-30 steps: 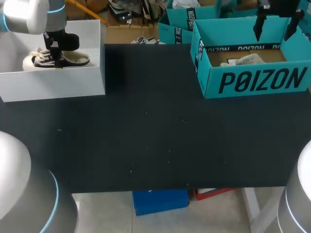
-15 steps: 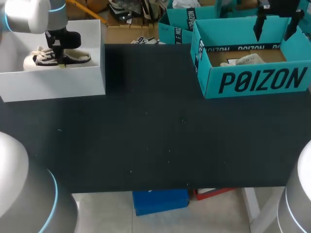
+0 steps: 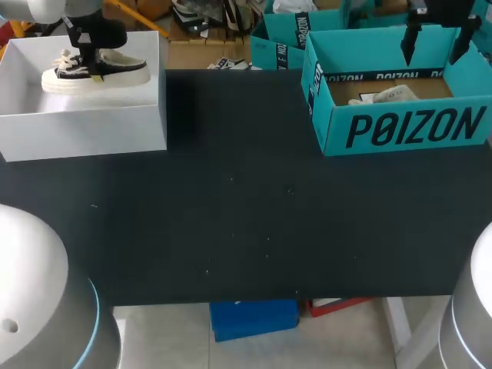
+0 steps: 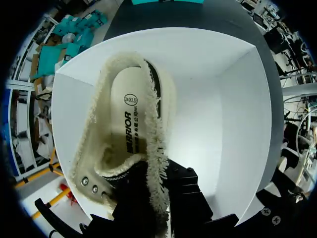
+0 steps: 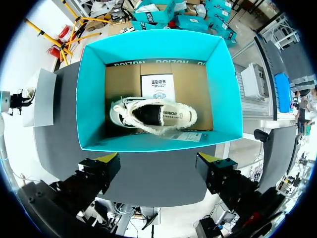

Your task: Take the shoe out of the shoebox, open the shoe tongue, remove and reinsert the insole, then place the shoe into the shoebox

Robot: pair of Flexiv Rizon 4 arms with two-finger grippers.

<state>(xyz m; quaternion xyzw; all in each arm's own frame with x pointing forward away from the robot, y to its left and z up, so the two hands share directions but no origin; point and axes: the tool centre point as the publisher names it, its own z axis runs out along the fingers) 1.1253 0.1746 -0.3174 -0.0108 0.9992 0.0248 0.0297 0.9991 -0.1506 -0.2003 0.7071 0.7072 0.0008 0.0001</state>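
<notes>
Left shoe hangs inside left box; right shoe lies inside right box

place: robot lab | signs: two arms — black table, shoeboxes

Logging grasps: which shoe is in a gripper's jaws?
The shoe at the white box, gripped by the left gripper; the other shoe lies free in the teal box.

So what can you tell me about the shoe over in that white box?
A low cream canvas shoe with frayed edges, black panel by the metal eyelets, white laces, pale printed insole. It hangs level within the white box, pinched at one side wall by the left tool, seemingly clear of the box floor.
</notes>
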